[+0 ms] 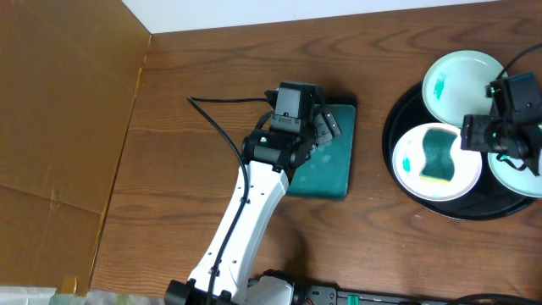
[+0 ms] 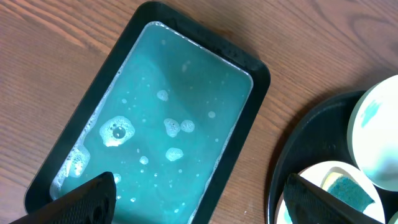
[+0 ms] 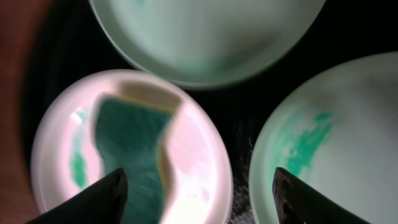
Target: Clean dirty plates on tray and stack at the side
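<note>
The round black tray (image 1: 396, 114) sits at the table's right and holds three dirty plates with teal smears. A green and yellow sponge (image 1: 439, 155) lies on the front left plate (image 1: 411, 174). My right gripper (image 1: 468, 134) hovers open just above that plate's right edge, partly covering the right plate (image 1: 517, 180). The back plate (image 1: 461, 80) is uncovered. In the right wrist view the sponge (image 3: 127, 149) lies loose on its plate (image 3: 199, 162), and the right gripper (image 3: 199, 199) has its fingers spread wide above the plates. My left gripper (image 1: 326, 127) stands open and empty over the rectangular tray.
A rectangular teal tray (image 2: 168, 118) of soapy water with a dark rim lies mid-table under the left gripper (image 2: 202, 199). A brown cardboard wall (image 1: 59, 127) lines the left side. Bare wood separates the two trays. A black cable (image 1: 216, 127) trails beside the left arm.
</note>
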Controlling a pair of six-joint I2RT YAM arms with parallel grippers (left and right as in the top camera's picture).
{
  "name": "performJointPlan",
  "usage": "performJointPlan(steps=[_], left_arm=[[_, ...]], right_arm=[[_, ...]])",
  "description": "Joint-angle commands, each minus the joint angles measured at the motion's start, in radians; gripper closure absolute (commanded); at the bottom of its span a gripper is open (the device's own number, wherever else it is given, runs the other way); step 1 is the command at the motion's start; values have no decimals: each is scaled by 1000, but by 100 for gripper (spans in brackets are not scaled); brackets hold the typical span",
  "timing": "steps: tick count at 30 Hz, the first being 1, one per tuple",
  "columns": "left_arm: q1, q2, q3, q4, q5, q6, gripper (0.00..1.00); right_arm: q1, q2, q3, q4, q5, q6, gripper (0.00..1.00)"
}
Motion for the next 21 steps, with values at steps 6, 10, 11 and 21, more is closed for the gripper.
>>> performJointPlan(steps=[6,10,11,21], left_arm=[[4,-5,-2,-5,-16,6,14],[4,-5,-2,-8,-16,6,14],[4,-5,-2,-9,-16,6,14],[4,-5,-2,-11,14,7,13]], right_arm=[[-36,159,149,-72,-103,-327,42],[-60,227,155,-54,-103,-338,48],[-66,242,155,-53,-103,-344,49],[-98,291,155,-52,-219,-438,57]])
